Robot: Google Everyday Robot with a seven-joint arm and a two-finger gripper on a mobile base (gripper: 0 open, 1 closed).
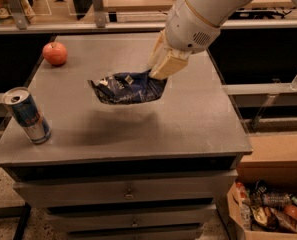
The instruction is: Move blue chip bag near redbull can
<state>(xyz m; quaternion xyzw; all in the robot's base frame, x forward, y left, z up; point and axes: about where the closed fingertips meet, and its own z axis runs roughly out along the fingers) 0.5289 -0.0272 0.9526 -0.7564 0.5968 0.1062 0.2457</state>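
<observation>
The blue chip bag [125, 88], crumpled dark navy foil with white lettering, hangs above the middle of the grey tabletop [188, 119] and casts a shadow below it. My gripper [157, 75] is shut on the bag's right end, reaching down from the white arm at the upper right. The redbull can [27, 115], slim, blue and silver, stands upright near the table's front left corner, well to the left of the bag.
A red apple [55, 53] sits at the table's back left. Drawers run under the tabletop. A cardboard box of snacks [270, 211] stands on the floor at the lower right. Shelving stands behind the table.
</observation>
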